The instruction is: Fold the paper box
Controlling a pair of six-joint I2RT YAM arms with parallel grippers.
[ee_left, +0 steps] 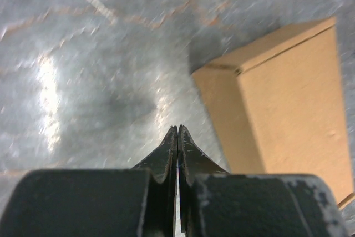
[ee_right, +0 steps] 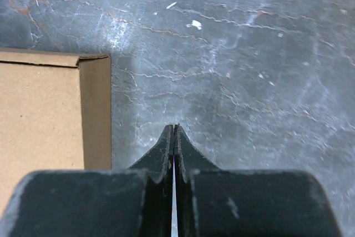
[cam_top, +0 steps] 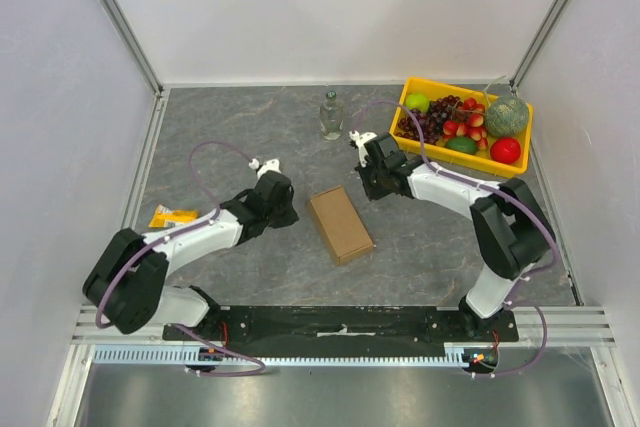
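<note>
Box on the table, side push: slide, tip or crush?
Probably slides: the box lies flat and low on the smooth table, so tipping seems unlikely. Likely light, being thin cardboard. An off-centre push would probably spin it, and the walls may dent under pinching.

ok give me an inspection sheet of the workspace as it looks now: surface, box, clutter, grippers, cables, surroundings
surface: grey marbled table top, scuffed, with small white flecks.
job's things: paper box looks folded shut, lying flat mid-table between the arms, nothing touching it.
clutter: yellow tray of fruit far right; glass bottle at the back; yellow packet at left.
grippers: left gripper shut, empty, beside the box; right gripper likewise.
cables: purple cables loop along both arms.
surroundings: white walls, aluminium frame.
</note>
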